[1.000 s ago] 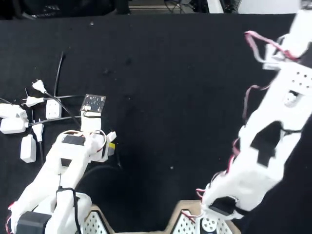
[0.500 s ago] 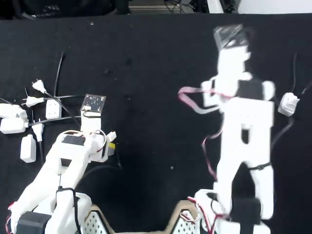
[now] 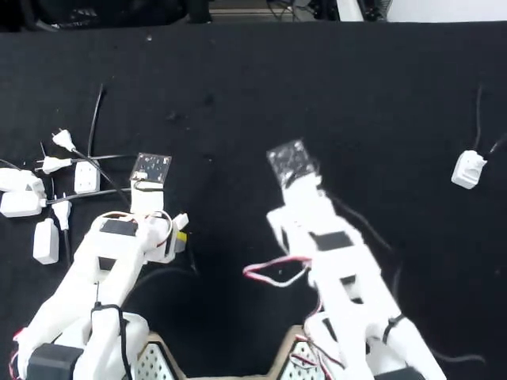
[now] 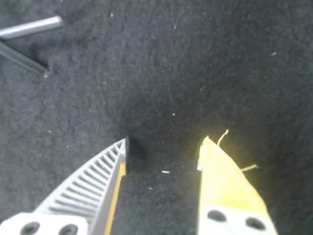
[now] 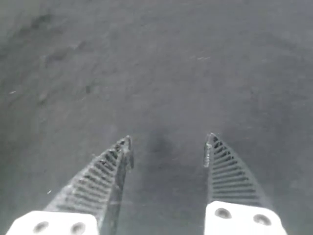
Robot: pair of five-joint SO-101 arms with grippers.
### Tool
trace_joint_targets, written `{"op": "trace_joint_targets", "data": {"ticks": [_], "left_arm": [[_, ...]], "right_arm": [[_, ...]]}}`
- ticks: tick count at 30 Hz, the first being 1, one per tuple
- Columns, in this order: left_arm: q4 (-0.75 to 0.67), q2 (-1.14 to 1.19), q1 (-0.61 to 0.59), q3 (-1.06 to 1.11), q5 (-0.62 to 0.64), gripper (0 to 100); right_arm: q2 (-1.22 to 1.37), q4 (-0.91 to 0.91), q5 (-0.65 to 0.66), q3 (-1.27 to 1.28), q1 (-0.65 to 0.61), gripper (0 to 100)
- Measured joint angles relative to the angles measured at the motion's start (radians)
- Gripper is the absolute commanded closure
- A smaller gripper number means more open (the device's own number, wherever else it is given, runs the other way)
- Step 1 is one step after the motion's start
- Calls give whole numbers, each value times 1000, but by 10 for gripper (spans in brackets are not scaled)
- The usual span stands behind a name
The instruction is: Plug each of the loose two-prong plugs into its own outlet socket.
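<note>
Two white arms stood at the black cloth-covered table point(image 3: 238, 79). A white square outlet socket block point(image 3: 86, 177) lay near the table's left side, and the loose things sat around it. One white two-prong plug on a black cable point(image 3: 63, 141) lay just beyond the block. A second white plug point(image 3: 54, 164) lay just beside the block on its left, and a third white plug point(image 3: 62, 210) lay just on its near side. None was seated in the block. Three white boxy housings point(image 3: 20, 203) lay left of the block; whether they held sockets could not be told. A small white rounded housing on a black lead point(image 3: 469, 169) lay well apart from the block, far to its right.

The left gripper point(image 3: 169, 236) point(image 4: 165, 147) hung just right of the block, its jaws parted with nothing between them, above bare cloth near a grey cable point(image 4: 29, 27). The right gripper point(image 3: 291, 161) point(image 5: 169, 142) hung farther right of the block, about midway to the rounded housing, its jaws likewise spread and empty.
</note>
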Motion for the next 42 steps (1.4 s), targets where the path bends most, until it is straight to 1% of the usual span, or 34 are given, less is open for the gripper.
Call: {"op": "trace_joint_targets", "data": {"ticks": [3,8,10,13,14,16,20,22,24,27,35,39,40,42], "left_arm": [[40,0,-55,-34,0,759],[229,0,-169,-219,-17,758],[328,0,-227,-316,-57,758],[491,2,-328,-470,-155,757],[531,2,-376,-511,-192,757],[563,2,-482,-569,-285,757],[532,17,-690,-592,-457,757],[491,43,-764,-589,-529,756],[450,86,-810,-585,-592,756],[413,180,-839,-580,-647,756],[405,417,-850,-658,-663,758],[402,496,-878,-671,-712,762],[402,505,-882,-671,-718,767],[402,514,-890,-671,-726,820]], "right_arm": [[-20,-44,0,52,-41,776],[-23,-60,0,60,-57,776],[-23,-60,0,61,-58,776],[-23,-60,0,61,-58,776],[-23,-60,0,61,-60,776],[-23,-60,0,64,-61,776],[-23,-60,0,64,-61,776],[-23,-60,0,64,-61,776],[-23,-60,0,64,-61,776],[-23,-60,0,64,-61,776],[-23,-60,0,68,-61,776],[-23,-60,0,68,-61,776],[-23,-60,0,68,-61,776],[-23,-60,0,68,-61,776]]}}
